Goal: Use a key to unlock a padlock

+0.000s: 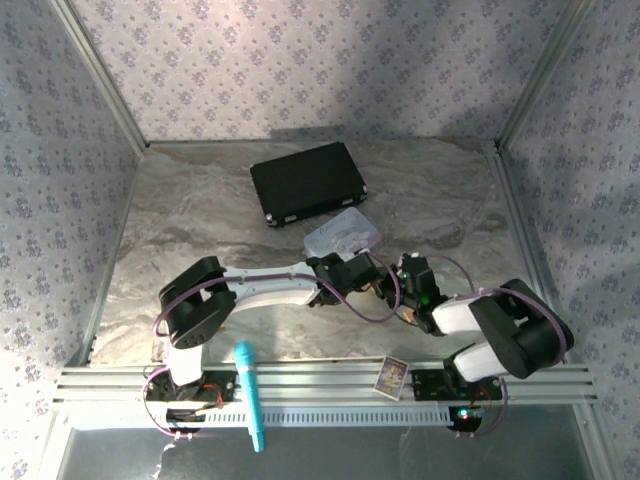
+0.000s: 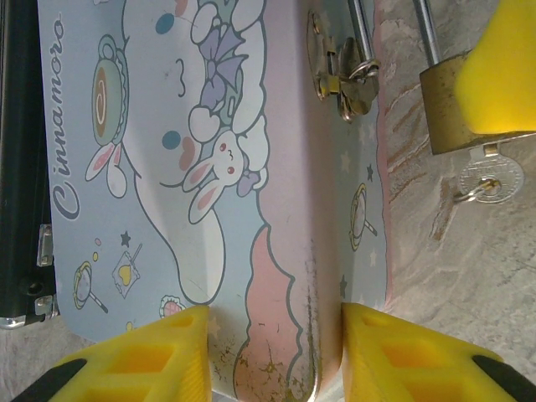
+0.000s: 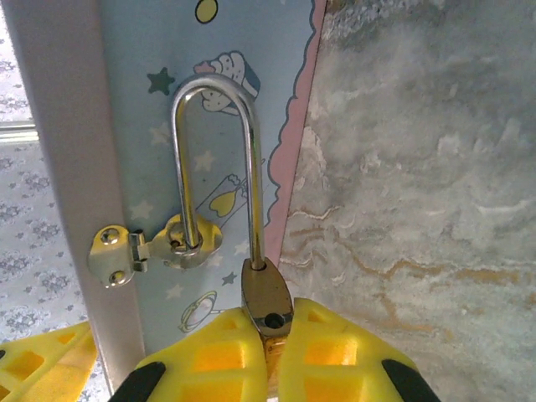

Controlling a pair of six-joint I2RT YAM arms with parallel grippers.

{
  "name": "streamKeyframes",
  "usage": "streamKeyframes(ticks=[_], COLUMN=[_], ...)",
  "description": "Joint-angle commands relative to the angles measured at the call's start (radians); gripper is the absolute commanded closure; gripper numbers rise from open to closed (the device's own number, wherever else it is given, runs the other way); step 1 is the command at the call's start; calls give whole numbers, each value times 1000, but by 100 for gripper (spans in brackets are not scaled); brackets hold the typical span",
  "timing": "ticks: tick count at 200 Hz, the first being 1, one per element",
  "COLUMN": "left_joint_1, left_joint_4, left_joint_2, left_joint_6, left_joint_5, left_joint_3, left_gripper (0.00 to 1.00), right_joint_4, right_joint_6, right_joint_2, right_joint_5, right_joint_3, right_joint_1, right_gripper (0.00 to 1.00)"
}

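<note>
The brass padlock [image 3: 266, 293] is pinched by its body in my right gripper [image 3: 272, 316], which is shut on it. Its silvery shackle [image 3: 213, 84] is sprung: one leg sits in the body, the other is free and threads the tin's hasp [image 3: 180, 243], leaving an empty hole in the body. In the left wrist view the key [image 2: 490, 177] sticks out of the bottom of the padlock [image 2: 444, 109]. My left gripper [image 2: 276, 314] straddles the near corner of the pastel tin [image 2: 167, 167], its fingers [image 2: 167, 352] pressed against it.
A black case [image 1: 307, 182] lies behind the tin [image 1: 343, 235] on the marble-patterned table. A teal pen-like tool [image 1: 250, 395] and a small card box [image 1: 392, 377] rest on the front rail. Patterned walls close in three sides.
</note>
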Motion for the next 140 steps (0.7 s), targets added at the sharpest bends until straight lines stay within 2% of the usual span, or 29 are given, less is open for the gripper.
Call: streamKeyframes(ticks=[1,41,77,93,113,124,140], left_joint_1=[4,19,15,5,5,6,7], left_joint_4=[-197,-201,-216,-219,-226,-227,-229], left_joint_2=[124,131,108,107,116,119,119], left_joint_6=[-19,-38,-47,-54,-59,-61,-64], left_joint_5=[211,181,176,183,178,171,170], left_joint_3=[-80,-66,-74,-67,-64,-66,-69], left_gripper=[61,61,62,62,62,62,62], right_joint_4=[3,-93,-43,-82,-177,-314,-359], right_joint_6=[0,-77,-48,-48,-76,-133,-147], right_joint_2=[22,11,-21,-57,-132,-179,-201], right_joint_5=[56,-15,-21,1,107,168,182], right_joint_3=[2,34,-23,0,21,59,57], right_joint_1=[-10,-17,-67,-62,-37,-14,-12], right_gripper=[100,100,100,100,100,100,100])
